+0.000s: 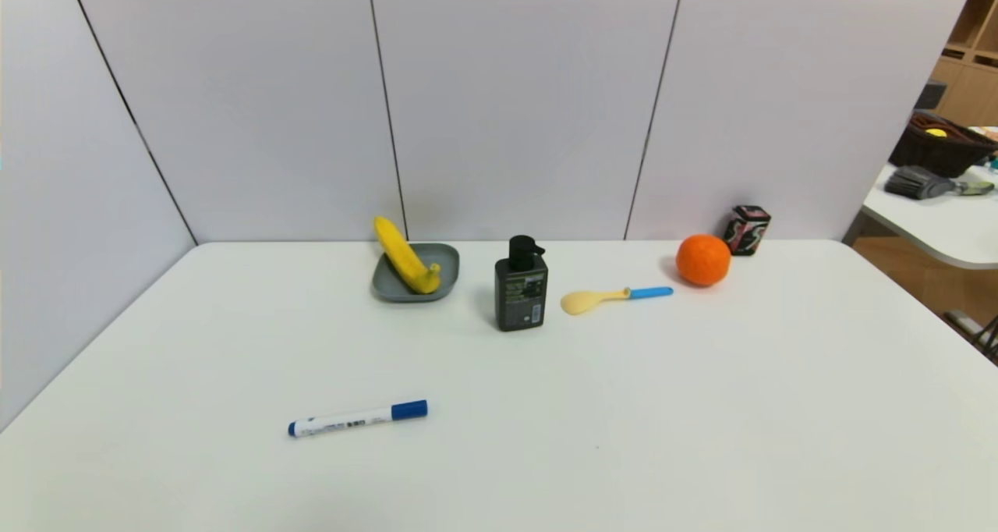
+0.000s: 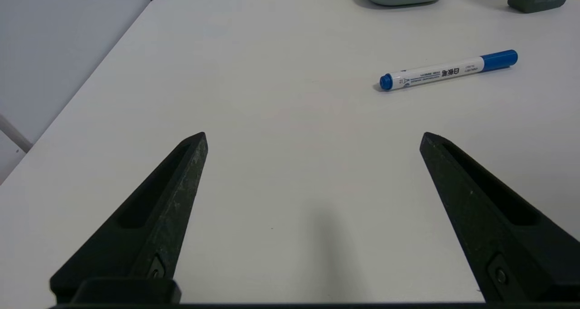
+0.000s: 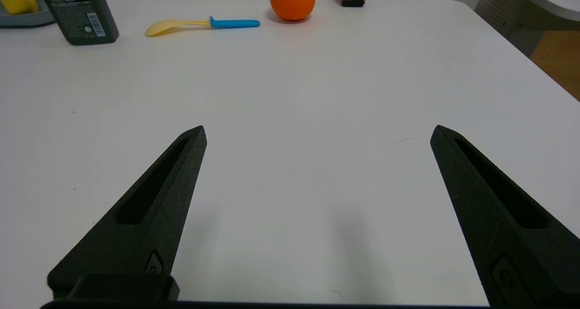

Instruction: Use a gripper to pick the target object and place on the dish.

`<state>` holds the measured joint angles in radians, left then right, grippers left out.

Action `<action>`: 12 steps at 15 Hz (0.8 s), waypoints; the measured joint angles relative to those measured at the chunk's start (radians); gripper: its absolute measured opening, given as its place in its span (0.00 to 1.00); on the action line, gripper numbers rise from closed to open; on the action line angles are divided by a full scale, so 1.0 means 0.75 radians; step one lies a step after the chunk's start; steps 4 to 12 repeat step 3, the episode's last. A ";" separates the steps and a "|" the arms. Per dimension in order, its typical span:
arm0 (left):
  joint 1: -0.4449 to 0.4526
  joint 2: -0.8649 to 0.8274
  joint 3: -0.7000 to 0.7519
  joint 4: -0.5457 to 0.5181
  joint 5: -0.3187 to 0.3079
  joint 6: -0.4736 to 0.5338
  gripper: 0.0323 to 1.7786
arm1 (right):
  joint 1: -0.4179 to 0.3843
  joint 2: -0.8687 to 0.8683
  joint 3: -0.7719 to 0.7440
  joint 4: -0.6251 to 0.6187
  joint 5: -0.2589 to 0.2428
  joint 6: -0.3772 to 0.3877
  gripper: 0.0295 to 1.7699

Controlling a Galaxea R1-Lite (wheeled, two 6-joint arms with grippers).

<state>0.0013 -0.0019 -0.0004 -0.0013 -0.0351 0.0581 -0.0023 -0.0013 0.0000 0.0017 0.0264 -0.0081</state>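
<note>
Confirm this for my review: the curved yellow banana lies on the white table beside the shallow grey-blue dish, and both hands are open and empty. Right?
Not quite: the curved yellow banana rests on the shallow grey-blue dish, as the head view shows. The rest stands.

Perhaps a lab, white table (image 1: 514,454), pale panel walls (image 1: 522,103), assorted objects spread out
</note>
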 joint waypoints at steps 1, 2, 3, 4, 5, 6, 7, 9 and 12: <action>0.000 0.000 0.000 0.000 0.000 0.001 0.95 | 0.001 0.000 0.000 0.000 -0.002 -0.004 0.97; 0.000 0.000 0.001 0.000 0.000 0.000 0.95 | 0.000 0.000 0.000 0.000 -0.003 -0.007 0.97; 0.000 0.000 0.001 0.000 0.000 0.000 0.95 | -0.001 0.000 0.000 0.000 -0.003 -0.001 0.97; 0.000 0.000 0.001 0.000 0.000 0.000 0.95 | -0.001 0.000 0.000 0.000 -0.003 -0.001 0.97; 0.000 0.000 0.001 0.000 0.000 0.000 0.95 | -0.001 0.000 0.000 0.000 -0.003 -0.001 0.97; 0.000 0.000 0.001 0.000 0.000 0.000 0.95 | -0.001 0.000 0.000 0.000 -0.003 -0.001 0.97; 0.000 0.000 0.001 0.000 0.000 0.000 0.95 | -0.001 0.000 0.000 0.000 -0.003 -0.001 0.97; 0.000 0.000 0.001 0.000 0.000 0.000 0.95 | -0.001 0.000 0.000 0.000 -0.003 -0.001 0.97; 0.000 0.000 0.001 0.000 0.000 0.000 0.95 | -0.001 0.000 0.000 0.000 -0.003 -0.001 0.97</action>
